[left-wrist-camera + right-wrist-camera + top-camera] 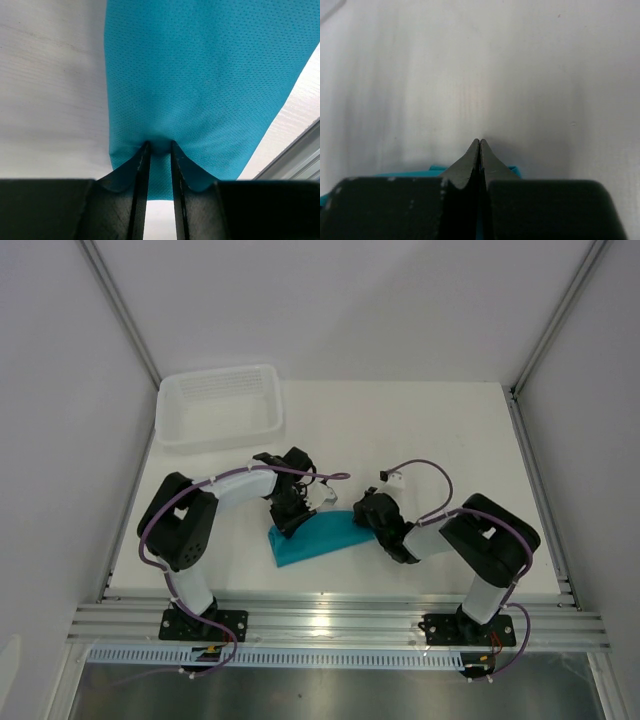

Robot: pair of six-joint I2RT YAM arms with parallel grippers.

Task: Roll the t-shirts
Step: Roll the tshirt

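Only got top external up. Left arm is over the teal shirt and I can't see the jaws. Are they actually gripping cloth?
Observer: No. On the left wrist view, the left gripper has its jaws slightly open over the teal soft cloth t-shirt.
Operator: Right side?
Observer: The right gripper has its jaws shut tip to tip, with no cloth visible between the tips.
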